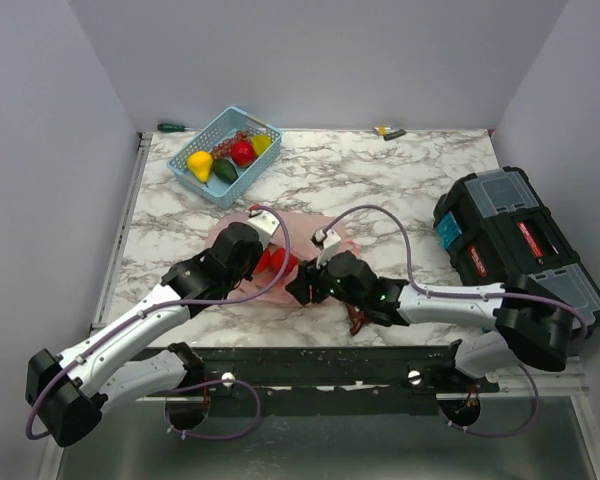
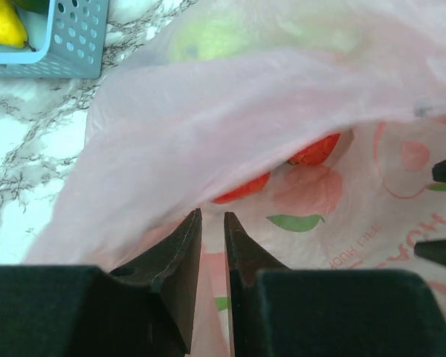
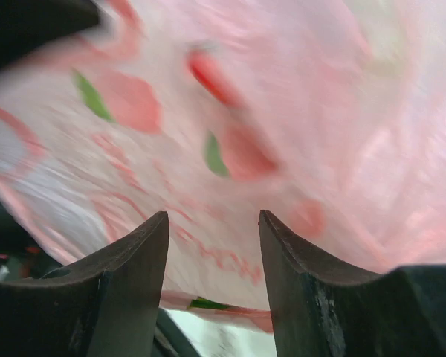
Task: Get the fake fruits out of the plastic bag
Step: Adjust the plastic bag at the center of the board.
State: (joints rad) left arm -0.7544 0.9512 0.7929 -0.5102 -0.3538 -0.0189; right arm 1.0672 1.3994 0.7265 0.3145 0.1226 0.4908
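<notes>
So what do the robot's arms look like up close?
The left arm and right arm are pale silver-grey tubes joined by chunky black round joints. A thin lilac cable loops along each. The left gripper and right gripper each end in two black wedge-shaped fingers tapering to blunt tips.

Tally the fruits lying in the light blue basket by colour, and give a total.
Yellow fruits: 2
Red fruit: 1
Dark green fruit: 1
Purplish bunch, grape-like: 1
Total in the basket: 5
</notes>
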